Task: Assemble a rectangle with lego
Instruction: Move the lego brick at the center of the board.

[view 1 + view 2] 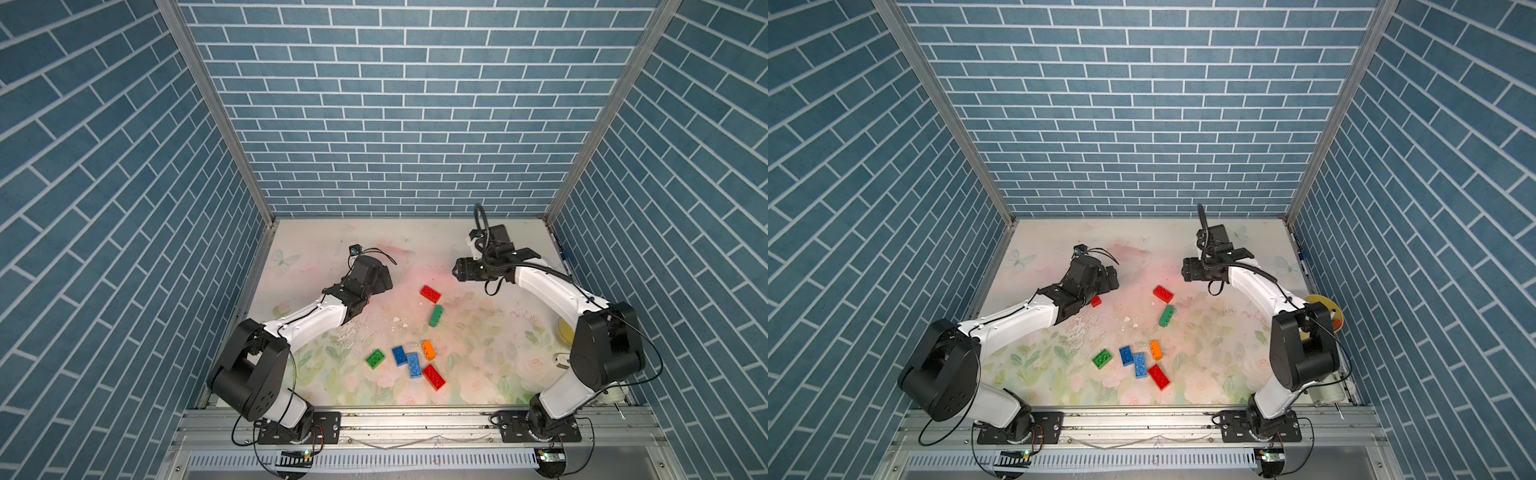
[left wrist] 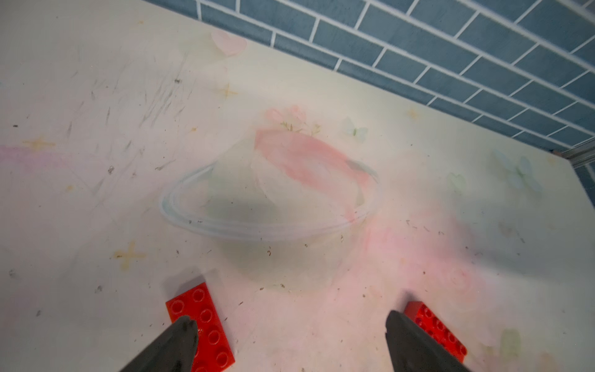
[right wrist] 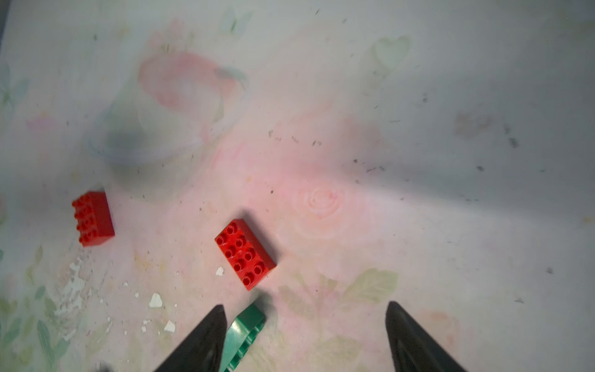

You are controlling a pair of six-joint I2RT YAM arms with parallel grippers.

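Several lego bricks lie on the floral table. A red one [image 1: 430, 294] and a green one on its side [image 1: 436, 316] sit mid-table. Nearer the front are a green [image 1: 375, 359], two blue [image 1: 399, 355] [image 1: 413, 365], an orange [image 1: 428, 350] and a red [image 1: 434, 377]. A third red brick [image 1: 1096, 301] peeks out beneath my left arm. My left gripper [image 2: 289, 319] is open over bare table, with that red brick [image 2: 201, 328] by one finger. My right gripper [image 3: 306, 306] hangs open and empty above the table, and the green brick [image 3: 244, 338] shows beside one finger.
A yellow bucket stands at the right edge behind my right arm's shoulder. Thin pens [image 1: 561, 253] rest along the right wall. White chips [image 1: 397, 320] are scattered mid-table. Blue brick-pattern walls close in three sides.
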